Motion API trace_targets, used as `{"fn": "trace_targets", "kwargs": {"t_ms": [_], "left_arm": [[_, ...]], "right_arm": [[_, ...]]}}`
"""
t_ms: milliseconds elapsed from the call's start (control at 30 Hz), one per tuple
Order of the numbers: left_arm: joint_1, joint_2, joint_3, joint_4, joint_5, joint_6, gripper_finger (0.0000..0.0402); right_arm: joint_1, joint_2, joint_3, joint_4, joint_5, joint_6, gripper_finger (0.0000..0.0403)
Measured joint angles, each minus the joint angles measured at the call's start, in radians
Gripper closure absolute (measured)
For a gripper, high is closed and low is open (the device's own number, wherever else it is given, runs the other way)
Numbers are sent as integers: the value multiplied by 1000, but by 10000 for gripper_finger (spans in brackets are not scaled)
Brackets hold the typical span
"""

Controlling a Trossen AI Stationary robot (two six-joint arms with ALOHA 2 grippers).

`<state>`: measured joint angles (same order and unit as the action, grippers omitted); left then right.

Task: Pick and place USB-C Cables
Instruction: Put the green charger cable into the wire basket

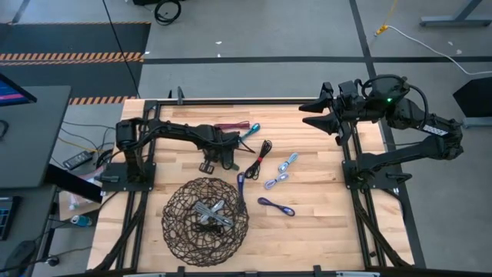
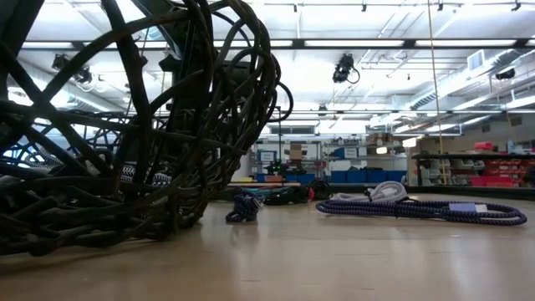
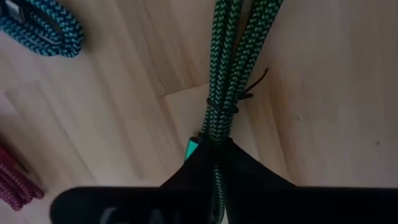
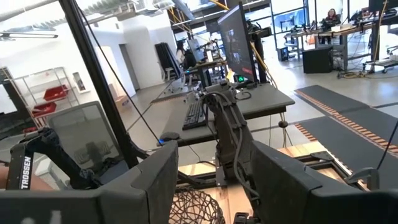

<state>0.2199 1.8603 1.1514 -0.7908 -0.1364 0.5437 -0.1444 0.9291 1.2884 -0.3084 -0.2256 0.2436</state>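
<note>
Several cables [image 1: 209, 214] lie in the basket [image 1: 173, 231]. Just past its rim lies a purple cable [image 1: 241, 185]. Farther from the basket, the left gripper [image 3: 214, 148] is closing over a green cable [image 3: 227, 56] resting on the wood. Step: grasp the cable. Next: lift clear and carry it over the basket. Farthest off, the right gripper [image 1: 319, 109] waits, fingers apart.

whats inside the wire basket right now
A few cables lie on the floor of the wire-mesh basket, greyish with some black, crossed over each other. The mesh covers parts of them, so their exact number cannot be told.
</note>
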Motion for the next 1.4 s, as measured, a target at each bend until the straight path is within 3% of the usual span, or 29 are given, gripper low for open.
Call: {"fn": "trace_targets", "kwargs": {"t_ms": [233,533,800,1000,1400], "left_arm": [[0,-15,168,-145,-3,-68,396],[-18,-31,607,-468,-9,-316,397],[-139,-31,905,-760,-8,-511,397],[-273,-45,951,-781,73,-694,394],[-549,-45,892,-773,75,-1252,397]], "right_arm": [[0,0,0,0,0,0,198],[0,0,0,4,-4,-2,198],[0,0,0,4,-4,-12,198],[0,0,0,3,-4,-48,198],[-2,0,0,-6,-4,-110,198]]}}
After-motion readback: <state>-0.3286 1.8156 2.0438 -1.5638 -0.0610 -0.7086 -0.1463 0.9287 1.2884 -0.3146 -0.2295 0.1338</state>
